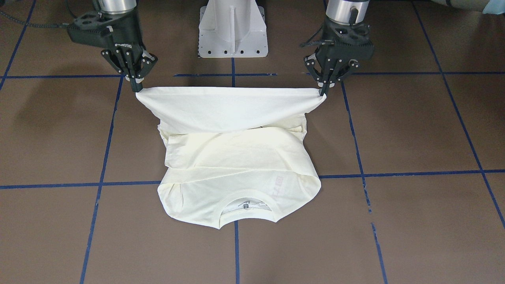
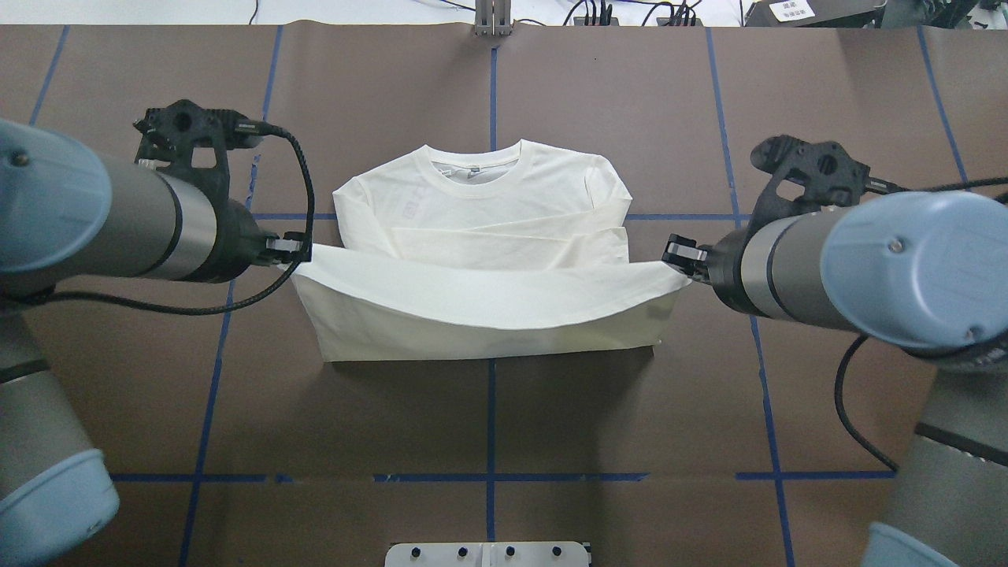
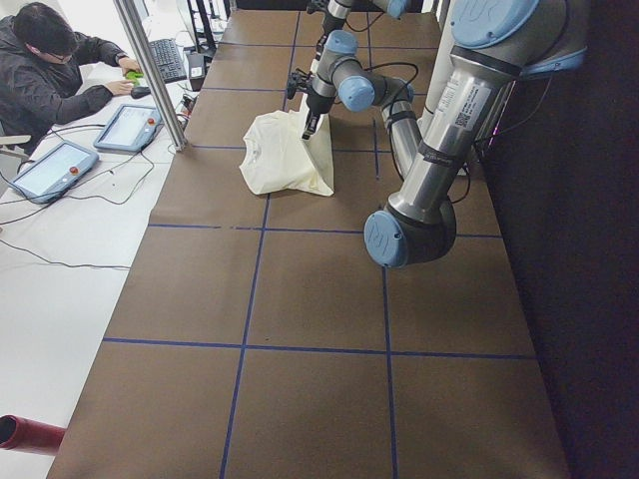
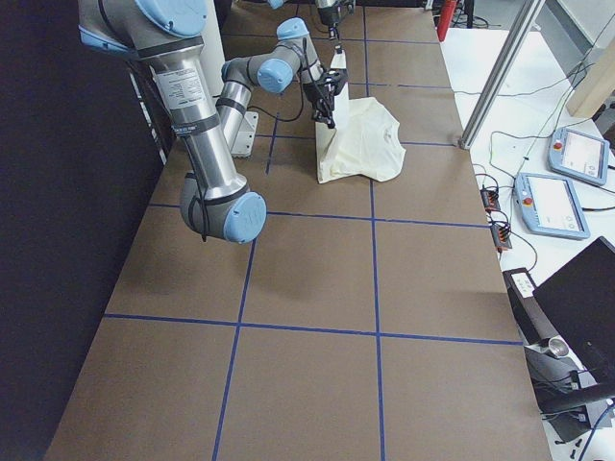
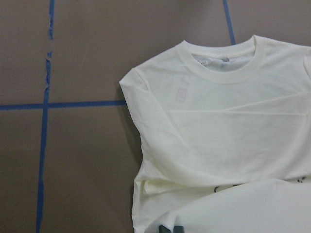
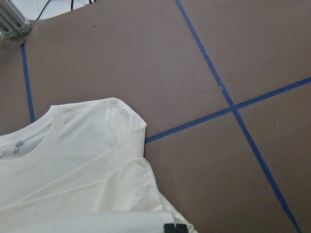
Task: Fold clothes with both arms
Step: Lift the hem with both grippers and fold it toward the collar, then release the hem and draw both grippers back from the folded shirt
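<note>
My black two-finger left gripper (image 1: 324, 92) and right gripper (image 1: 138, 88) each pinch a hem corner of the cream-white long-sleeved fabric T-shirt (image 1: 236, 157). The raised hem hangs taut between them. Its ribbed collar (image 1: 245, 196) lies flat beyond my fingertips.

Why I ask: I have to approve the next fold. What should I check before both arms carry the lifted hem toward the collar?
1. Left gripper shut on its hem corner: ok.
2. Right gripper shut on the other corner: ok.
3. Hem held off the table, both ends at like height: ok, with a slight sag in the middle.
4. Sleeves folded across the T-shirt body, not sticking out past its sides: ok.
5. Collar lying flat and uncovered at the far end: ok.
6. Each grip holds both fabric layers: cannot tell; the pinch hides it.
</note>
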You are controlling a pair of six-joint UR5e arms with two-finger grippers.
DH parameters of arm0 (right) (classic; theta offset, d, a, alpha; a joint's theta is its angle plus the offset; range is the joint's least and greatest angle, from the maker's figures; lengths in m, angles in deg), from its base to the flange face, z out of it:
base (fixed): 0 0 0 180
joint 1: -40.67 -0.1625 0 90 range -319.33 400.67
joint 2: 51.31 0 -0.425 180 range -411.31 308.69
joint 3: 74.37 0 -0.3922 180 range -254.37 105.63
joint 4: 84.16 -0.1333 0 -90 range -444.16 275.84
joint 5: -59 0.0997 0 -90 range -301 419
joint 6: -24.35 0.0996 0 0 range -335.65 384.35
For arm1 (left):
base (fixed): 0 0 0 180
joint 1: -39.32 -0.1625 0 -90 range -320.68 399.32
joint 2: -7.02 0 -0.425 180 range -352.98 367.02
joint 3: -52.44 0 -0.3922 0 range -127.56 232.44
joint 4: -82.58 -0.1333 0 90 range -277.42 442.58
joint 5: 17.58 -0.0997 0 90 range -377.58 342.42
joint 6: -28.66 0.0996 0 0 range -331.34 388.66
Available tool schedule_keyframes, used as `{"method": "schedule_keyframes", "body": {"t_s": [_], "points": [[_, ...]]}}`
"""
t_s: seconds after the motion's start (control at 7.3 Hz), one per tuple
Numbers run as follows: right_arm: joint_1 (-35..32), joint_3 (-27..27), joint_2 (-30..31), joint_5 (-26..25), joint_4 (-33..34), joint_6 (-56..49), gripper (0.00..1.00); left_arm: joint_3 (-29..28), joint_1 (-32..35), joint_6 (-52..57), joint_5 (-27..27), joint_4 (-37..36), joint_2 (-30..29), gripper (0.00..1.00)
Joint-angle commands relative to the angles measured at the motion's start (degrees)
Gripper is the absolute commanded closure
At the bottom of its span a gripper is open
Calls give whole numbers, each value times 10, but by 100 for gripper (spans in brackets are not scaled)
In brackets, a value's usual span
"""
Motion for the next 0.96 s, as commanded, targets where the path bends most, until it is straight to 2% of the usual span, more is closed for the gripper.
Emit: {"method": "schedule_keyframes", "body": {"t_s": [0.0,0.14,0.41,0.55,0.82], "points": [[-33,-136,-28,2,-103,-20,100,-109,12,12,-4,64,-28,100],[-40,-191,-28,2,-160,-28,100,-181,12,11,-7,139,-29,100],[-39,-288,-47,1,-225,-35,100,-284,12,12,-29,218,-43,100],[-38,-337,-67,1,-248,-34,100,-311,11,12,-29,244,-45,100],[-32,-365,-70,-1,-280,-35,100,-318,8,12,-29,251,-46,100]]}}
